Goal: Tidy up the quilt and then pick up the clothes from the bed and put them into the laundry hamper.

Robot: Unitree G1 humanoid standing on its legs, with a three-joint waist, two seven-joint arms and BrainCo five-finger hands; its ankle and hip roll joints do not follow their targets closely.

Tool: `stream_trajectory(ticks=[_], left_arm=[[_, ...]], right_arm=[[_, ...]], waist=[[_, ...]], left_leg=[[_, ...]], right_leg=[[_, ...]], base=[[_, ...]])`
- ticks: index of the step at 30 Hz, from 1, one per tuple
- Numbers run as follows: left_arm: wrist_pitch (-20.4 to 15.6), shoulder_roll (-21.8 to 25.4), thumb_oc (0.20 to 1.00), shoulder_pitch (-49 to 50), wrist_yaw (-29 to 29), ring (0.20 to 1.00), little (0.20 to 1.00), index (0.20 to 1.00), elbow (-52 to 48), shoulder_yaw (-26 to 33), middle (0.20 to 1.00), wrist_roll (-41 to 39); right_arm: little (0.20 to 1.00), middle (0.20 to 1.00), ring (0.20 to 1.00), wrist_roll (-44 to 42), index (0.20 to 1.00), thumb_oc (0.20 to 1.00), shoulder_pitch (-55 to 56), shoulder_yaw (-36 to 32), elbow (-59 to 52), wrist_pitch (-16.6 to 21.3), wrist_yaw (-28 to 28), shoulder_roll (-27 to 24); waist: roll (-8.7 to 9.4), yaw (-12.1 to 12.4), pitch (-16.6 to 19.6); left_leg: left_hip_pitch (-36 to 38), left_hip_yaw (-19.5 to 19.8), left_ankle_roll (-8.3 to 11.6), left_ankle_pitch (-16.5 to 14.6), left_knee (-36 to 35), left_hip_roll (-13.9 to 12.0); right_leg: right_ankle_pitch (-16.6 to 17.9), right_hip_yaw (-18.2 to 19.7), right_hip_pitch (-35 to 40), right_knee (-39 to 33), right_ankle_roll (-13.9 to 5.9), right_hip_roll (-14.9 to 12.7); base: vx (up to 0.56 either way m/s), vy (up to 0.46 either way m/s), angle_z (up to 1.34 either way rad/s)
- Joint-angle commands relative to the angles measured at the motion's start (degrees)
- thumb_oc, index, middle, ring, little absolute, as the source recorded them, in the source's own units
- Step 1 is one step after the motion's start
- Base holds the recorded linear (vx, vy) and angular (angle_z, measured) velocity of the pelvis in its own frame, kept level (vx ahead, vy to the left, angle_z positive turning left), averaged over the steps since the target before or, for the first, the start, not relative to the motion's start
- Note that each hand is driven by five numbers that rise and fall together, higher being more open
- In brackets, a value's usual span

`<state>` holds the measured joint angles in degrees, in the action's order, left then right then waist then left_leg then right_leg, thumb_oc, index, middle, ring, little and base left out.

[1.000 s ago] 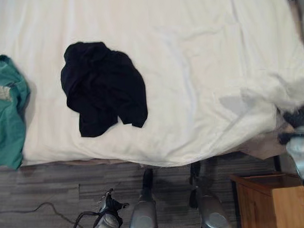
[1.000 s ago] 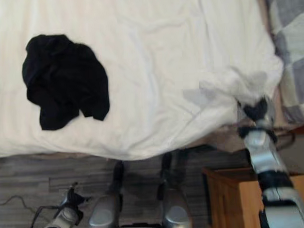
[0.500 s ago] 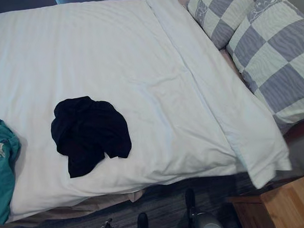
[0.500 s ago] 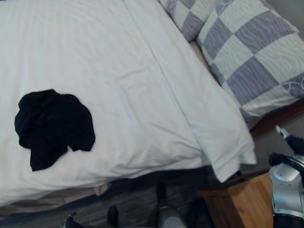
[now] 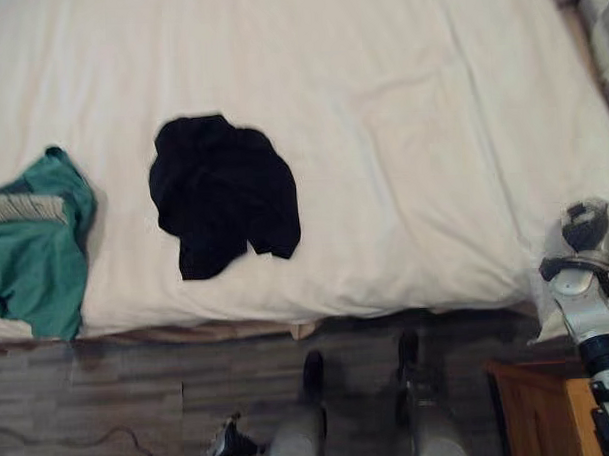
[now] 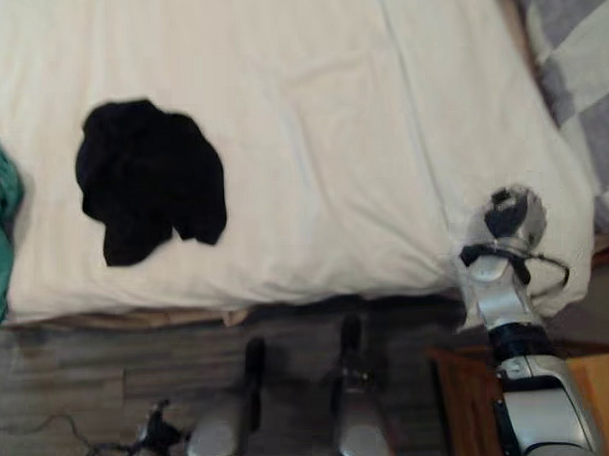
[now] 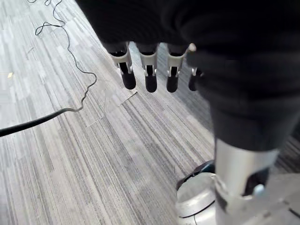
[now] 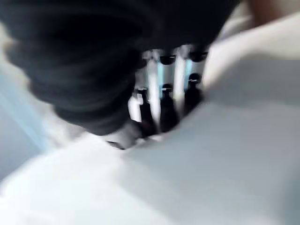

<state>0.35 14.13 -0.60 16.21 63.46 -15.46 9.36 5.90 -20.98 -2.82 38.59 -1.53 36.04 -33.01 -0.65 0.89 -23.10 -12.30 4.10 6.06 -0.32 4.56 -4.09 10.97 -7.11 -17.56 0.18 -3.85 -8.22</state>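
You are looking down at a white quilt (image 5: 381,135) that covers most of the frame, spread flat, its long axis running left to right and its near edge along the lower third. At upper right, a grey-and-white checked pillow (image 6: 579,58) lies past the quilt's end. A crumpled black garment (image 5: 223,191) lies left of centre on the quilt, its longer axis running top to bottom, a loose flap pointing toward the near edge. A teal garment (image 5: 35,247) droops over the near edge at far left. A wooden nightstand (image 5: 551,409) fills the lower right corner.

Your right hand (image 6: 509,219) sits at the quilt's lower right corner, its fingers (image 8: 164,110) curled into the white cloth, grasping it. Your left hand (image 7: 150,70) hangs over the floor, fingers straight, holding nothing.

Half a second ago the pillows filled the upper right and the quilt ran diagonally; the camera has tilted down. The right hand has come up to the corner.
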Motion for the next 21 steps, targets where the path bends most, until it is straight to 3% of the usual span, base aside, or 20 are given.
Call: stream_trajectory(ticks=[1, 5, 6, 10, 11, 12, 15, 16, 17, 19, 20, 21], left_arm=[[0.19, 1.84, 1.0, -1.77, 2.18, 1.0, 1.0, 1.0, 2.24, 1.87, 1.0, -3.5], [0.9, 1.92, 1.0, -1.59, 3.05, 1.0, 1.0, 1.0, 2.19, 2.28, 1.0, -3.65], [1.25, 1.8, 1.0, -1.75, 3.49, 1.0, 1.0, 1.0, 2.08, 2.15, 1.0, -3.78], [1.72, 1.75, 1.0, -1.25, 3.03, 1.0, 1.0, 1.0, 1.36, 1.73, 1.0, -3.39], [1.69, 1.81, 1.0, -1.14, 2.7, 1.0, 1.0, 1.0, 1.33, 1.49, 1.0, -3.13], [1.67, 1.78, 1.0, -0.89, 1.76, 1.0, 1.0, 1.0, 1.58, 1.08, 1.0, -2.22], [1.51, 1.82, 1.0, -1.36, 0.38, 1.0, 1.0, 1.0, 2.3, 0.66, 1.0, -0.83], [1.39, 1.83, 1.0, -1.41, 0.01, 1.0, 1.0, 1.0, 2.71, 0.98, 1.0, -0.9], [1.44, 2.06, 1.0, -1.78, -0.36, 1.0, 1.0, 1.0, 3.27, 0.9, 1.0, -0.48], [1.36, 2.35, 1.0, -1.64, -0.73, 1.0, 1.0, 1.0, 4.55, 0.88, 1.0, 0.44], [1.59, 2.37, 1.0, -1.39, -0.76, 1.0, 1.0, 1.0, 4.93, 0.92, 1.0, 0.36], [1.14, 1.88, 1.0, -1.03, -1.44, 1.0, 1.0, 1.0, 6.35, 0.91, 1.0, 1.4]], right_arm=[[0.2, 0.2, 0.2, -4.15, 0.2, 0.2, 8.64, -1.41, 2.41, -0.85, -1.86, 2.0], [0.2, 0.2, 0.2, -7.14, 0.2, 0.2, 15.15, -2.57, 6.45, 0.27, -2.62, 8.12], [0.2, 0.2, 0.2, -8.53, 0.2, 0.2, 17.54, -1.6, 9.0, 0.42, -4.11, 11.56], [0.2, 0.2, 0.2, -9.51, 0.2, 0.2, 19.55, 1.01, 16.06, -0.54, -7.3, 15.59], [0.319, 0.319, 0.319, -9.16, 0.319, 0.319, 19.66, 1.99, 18.66, -1.12, -8.33, 16.28], [1.0, 1.0, 1.0, -8.2, 1.0, 1.0, 19.86, 3.35, 23.89, -2.24, -10.86, 17.32], [1.0, 1.0, 1.0, -6.22, 1.0, 1.0, 18.79, 5.24, 27.95, -3.36, -13.97, 17.81], [1.0, 1.0, 1.0, -4.92, 1.0, 1.0, 17.92, 6.23, 27.93, -3.43, -14.38, 17.49], [1.0, 1.0, 1.0, -2.68, 1.0, 1.0, 16.28, 8.23, 27.67, -2.7, -14.58, 17.13], [1.0, 1.0, 1.0, -0.46, 1.0, 1.0, 15.33, 11.45, 28.04, -2.1, -15.18, 17.02], [1.0, 1.0, 1.0, 0.14, 1.0, 1.0, 15.23, 12.9, 26.97, -1.88, -15.32, 16.92], [1.0, 1.0, 1.0, 0.52, 1.0, 1.0, 15.41, 13.5, 27.32, -1.86, -15.64, 16.42]], waist=[[1.1, -2.09, -1.59], [2.13, -3.33, -1.5], [2.78, -3.87, -1.11], [4.33, -4.2, 0.7], [4.73, -4.13, 1.82], [5.2, -3.99, 4.13], [4.93, -2.93, 6.49], [4.35, -1.55, 6.49], [3.87, -1.17, 6.74], [3.6, -1.99, 7.43], [3.78, -1.99, 7.68], [4.08, -1.39, 7.87]], left_leg=[[-3.92, 0.0, 0.73, -5.9, 9.3, -1.98], [-3.97, -0.4, 0.29, -7.13, 11.03, -1.91], [-2.86, -0.8, -0.02, -7.87, 10.73, -1.99], [1.18, -2.07, -0.87, -8.63, 8.78, -1.48], [2.33, -2.43, -1.18, -8.74, 7.89, -0.98], [4.69, -2.78, -1.95, -8.66, 5.27, 0.1], [8.92, -4.29, -3.04, -7.28, -0.44, 0.81], [10.15, -5.58, -3.32, -7.46, -1.29, 0.52], [11.03, -5.64, -3.74, -6.66, -2.27, 0.99], [10.71, -4.97, -4.59, -6.29, -1.45, 2.88], [10.36, -5.2, -5.06, -7.56, 0.77, 4.51], [9.32, -4.91, -5.03, -8.79, 4.89, 6.14]], right_leg=[[-15.25, 2.48, -1.81, 15.12, -5.38, -5.94], [-15.17, 2.66, -1.73, 15.51, -5.58, -6.14], [-14.67, 2.71, -0.61, 14.26, -5.74, -6.21], [-12.52, 1.86, 4.24, 9.62, -6.34, -6.17], [-11.78, 1.52, 5.6, 7.89, -6.61, -6.31], [-9.7, 0.8, 7.97, 5.1, -7.43, -7.44], [-6.84, -3.27, 9.34, 4.97, -8.78, -9.75], [-6.68, -8.25, 9.99, 6.35, -8.45, -11.62], [-8.39, -12.14, 10.91, 9.49, -7.43, -11.3], [-12.6, -5.44, 10.29, 11.16, -6.77, -2.96], [-15.04, -3.97, 12.0, 9.59, -5.96, -0.25], [-16.75, -4.43, 14.53, 7.07, -4.14, -0.05]], base=[[-0.03, 0.011, 0.06], [-0.02, 0.063, -0.03], [-0.01, 0.1, -0.03], [0.02, 0.114, -0.04], [0.06, 0.155, -0.05], [0.05, 0.23, -0.15], [-0.01, 0.214, 0.02], [-0.09, 0.24, -0.04], [-0.06, 0.219, -0.35], [0.01, 0.166, -0.42], [0.09, 0.126, -0.11], [0.11, 0.085, 0.12]])
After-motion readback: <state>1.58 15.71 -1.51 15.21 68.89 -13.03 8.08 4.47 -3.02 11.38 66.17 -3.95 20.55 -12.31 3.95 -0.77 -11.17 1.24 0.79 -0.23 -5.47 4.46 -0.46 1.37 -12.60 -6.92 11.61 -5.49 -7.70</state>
